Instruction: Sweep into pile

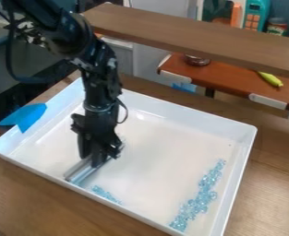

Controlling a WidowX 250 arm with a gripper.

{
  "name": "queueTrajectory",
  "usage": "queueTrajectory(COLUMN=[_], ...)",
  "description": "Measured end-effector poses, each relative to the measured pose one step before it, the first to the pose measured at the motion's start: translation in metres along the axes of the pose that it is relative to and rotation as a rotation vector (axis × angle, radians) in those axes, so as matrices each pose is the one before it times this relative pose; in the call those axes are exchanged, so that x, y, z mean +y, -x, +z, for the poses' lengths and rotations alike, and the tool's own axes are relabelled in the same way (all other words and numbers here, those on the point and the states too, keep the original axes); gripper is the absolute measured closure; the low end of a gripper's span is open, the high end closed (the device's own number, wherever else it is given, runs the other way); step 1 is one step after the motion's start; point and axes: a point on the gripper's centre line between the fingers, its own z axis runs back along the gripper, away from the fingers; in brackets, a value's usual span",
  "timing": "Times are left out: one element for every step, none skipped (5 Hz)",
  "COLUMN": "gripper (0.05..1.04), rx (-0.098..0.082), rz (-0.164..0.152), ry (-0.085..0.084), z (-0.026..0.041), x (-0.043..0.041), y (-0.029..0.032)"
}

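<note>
The black gripper (97,159) hangs down into the left part of the white tray (189,115), shut on a silver-grey bar-like sweeping tool (83,170). The tool lies slanted, low over the tray floor near the front-left wall. A small group of clear blue beads (105,194) lies just right of the tool's front end, along the front wall. A longer band of the same blue beads (199,200) runs beside the tray's right wall, apart from the small group.
Blue tape (28,117) is stuck over the tray's left rim. A brown wooden shelf (195,34) crosses behind the tray, with a red-brown surface (233,84) holding a yellow-green toy (270,79) beyond. The tray floor between the bead groups is bare.
</note>
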Motion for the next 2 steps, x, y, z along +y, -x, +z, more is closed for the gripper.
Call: queueTrajectory(gripper=[0.741, 0.741], rx=[0.0163, 0.0095], rz=[0.0069, -0.0078], ry=[0.032, 0.0265], z=[0.00077, -0.00307], x=[-0.01863, -0.02013], y=[-0.00085, 0.00242])
